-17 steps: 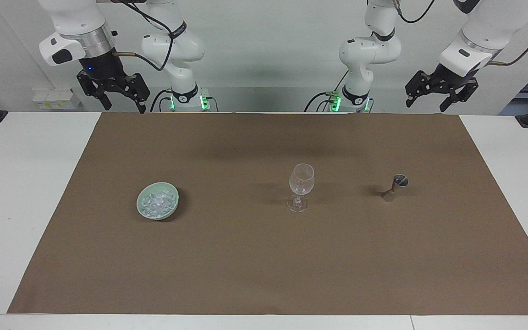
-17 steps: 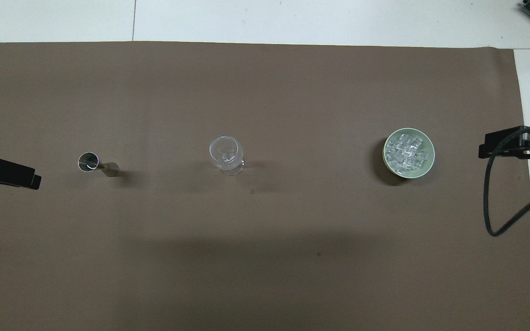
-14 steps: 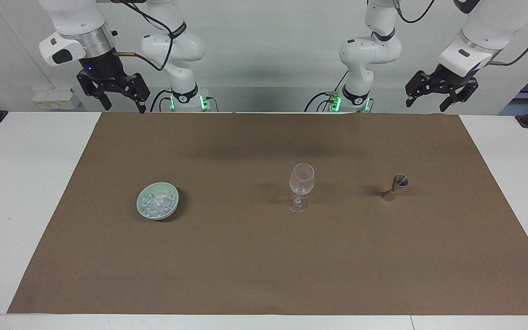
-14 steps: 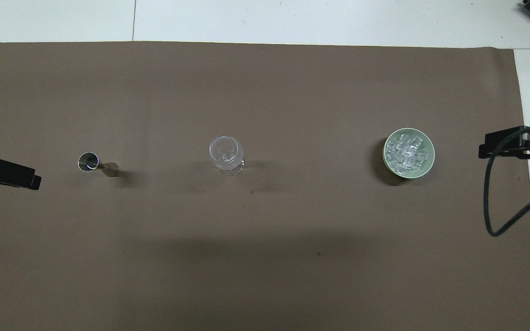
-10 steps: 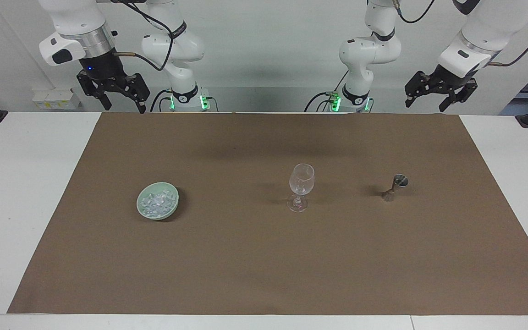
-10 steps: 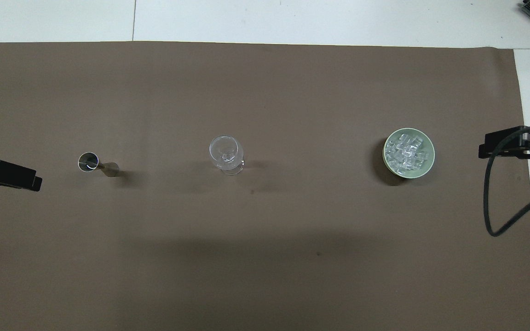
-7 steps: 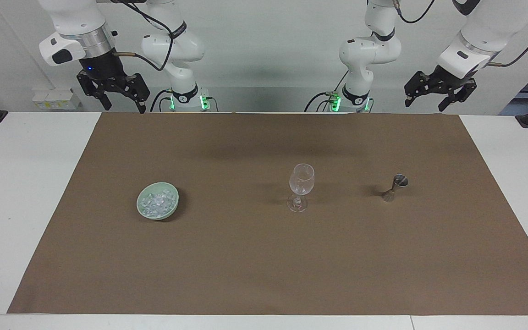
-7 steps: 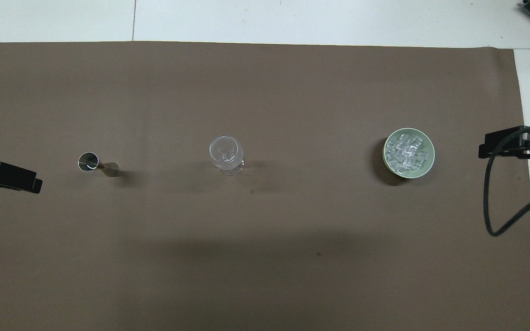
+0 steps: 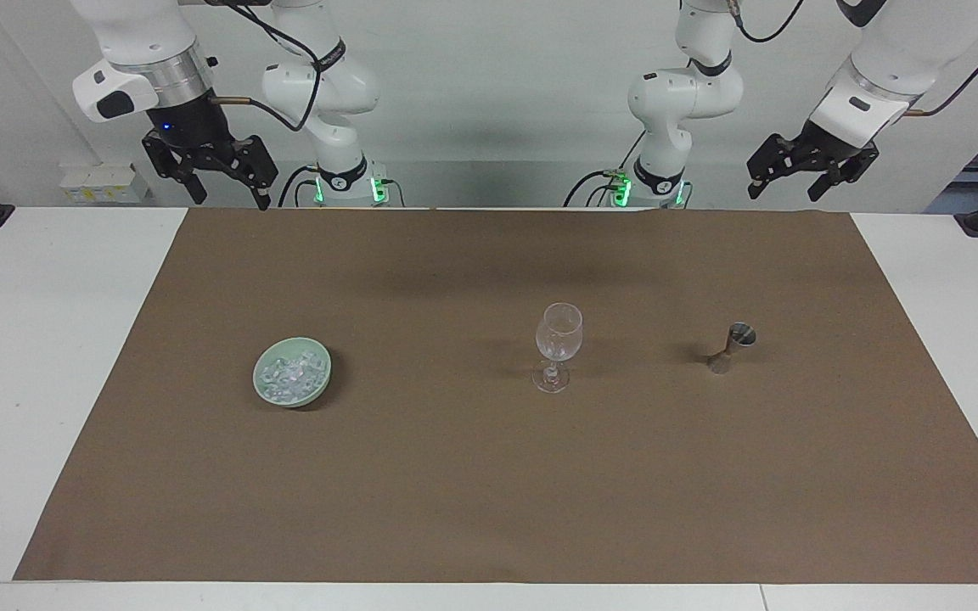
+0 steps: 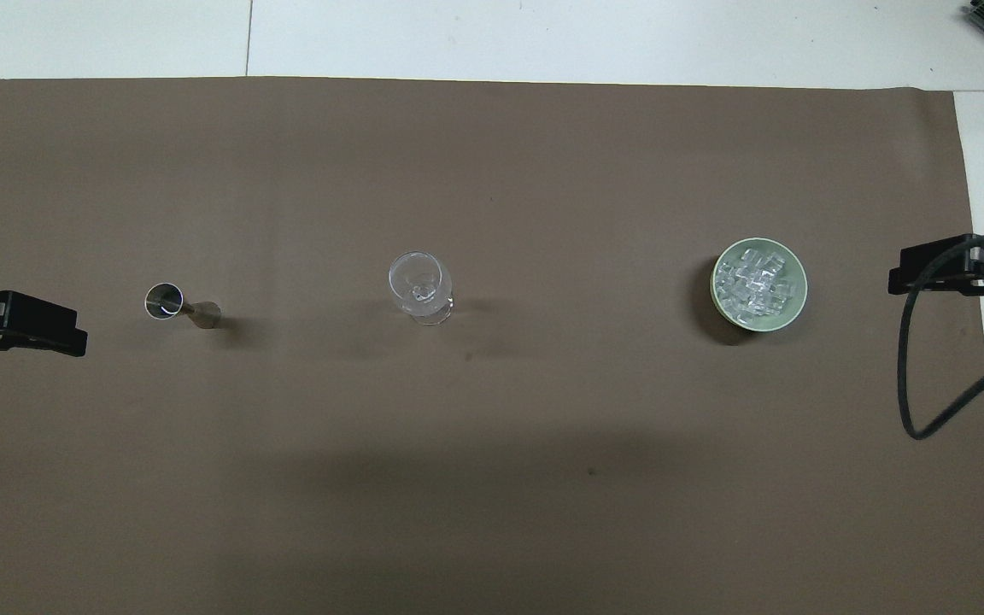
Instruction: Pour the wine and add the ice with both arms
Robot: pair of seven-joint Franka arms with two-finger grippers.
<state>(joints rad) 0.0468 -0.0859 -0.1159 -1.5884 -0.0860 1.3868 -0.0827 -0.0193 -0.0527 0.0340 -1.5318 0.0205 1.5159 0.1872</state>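
Note:
Ice (image 9: 289, 373) (image 10: 755, 283) fills a pale green bowl (image 9: 324, 363) (image 10: 802, 293) toward the right arm's end of the brown mat. A clear stemmed glass (image 9: 557, 348) (image 10: 420, 287) stands upright mid-mat. Beside it, toward the left arm's end, stands a small metal jigger (image 9: 736, 343) (image 10: 178, 305). The wine is out of view. My right gripper (image 9: 231, 200) (image 10: 909, 278) hangs open and empty, high over the mat's right end. My left gripper (image 9: 782, 192) (image 10: 65, 337) hangs open and empty, high over the mat's left end.
The brown mat (image 9: 489, 492) covers most of the white table (image 9: 22, 356). A black cable (image 10: 928, 401) loops down from the right wrist. Bowl, glass and jigger stand in one row across the mat, well apart.
The left gripper has turned slightly but hardly shifted. The right arm, bowl, glass and jigger have not moved.

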